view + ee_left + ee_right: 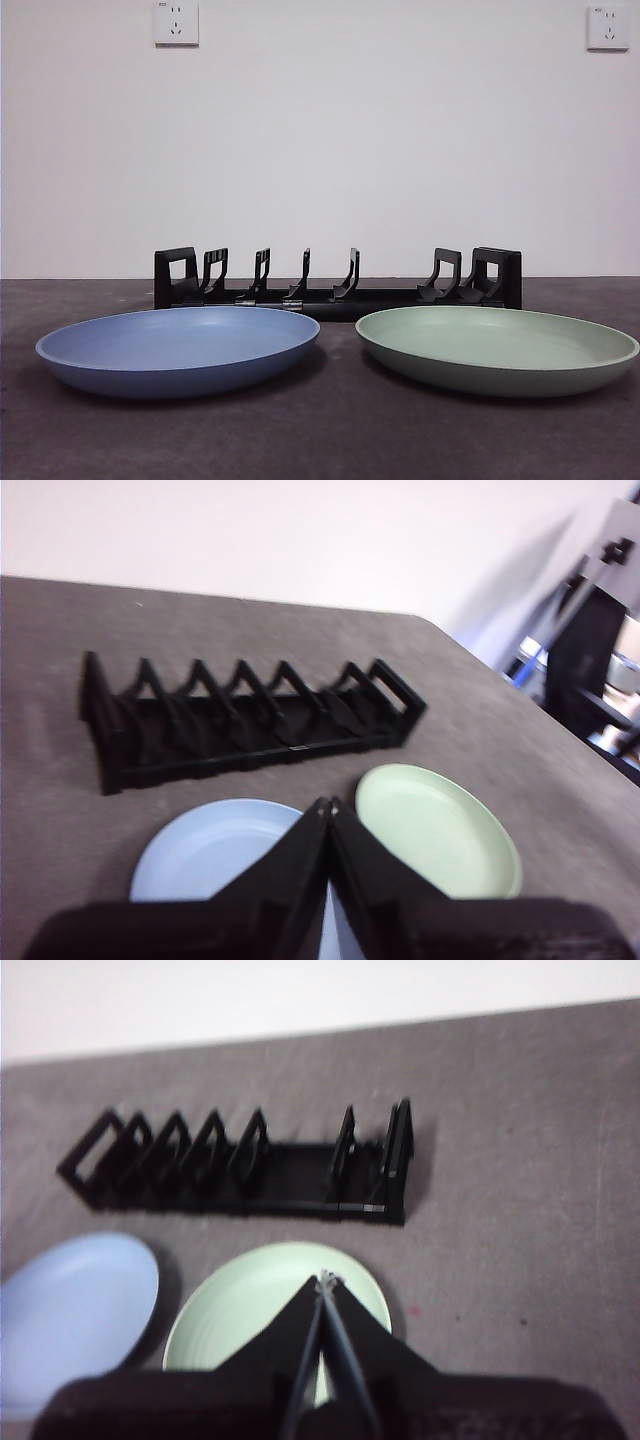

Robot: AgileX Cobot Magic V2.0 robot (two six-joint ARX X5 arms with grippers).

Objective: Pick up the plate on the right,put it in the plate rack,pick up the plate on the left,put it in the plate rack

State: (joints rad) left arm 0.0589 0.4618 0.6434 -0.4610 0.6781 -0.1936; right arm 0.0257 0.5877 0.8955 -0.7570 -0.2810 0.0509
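A blue plate (178, 349) lies flat on the left of the dark table and a green plate (497, 348) lies flat on the right. Behind them stands the black plate rack (338, 281), holding nothing. Neither arm shows in the front view. In the left wrist view my left gripper (328, 805) is shut, held high above the gap between the blue plate (212, 850) and the green plate (436, 828), with the rack (245, 720) beyond. My right gripper (325, 1279) is shut too, hovering above the green plate (262, 1290), short of the rack (250, 1165).
The dark felt table (330, 430) runs to a white wall with two sockets (176, 22). In the left wrist view, equipment (600, 650) stands past the table's far corner. The blue plate (75, 1310) lies beside the green one in the right wrist view.
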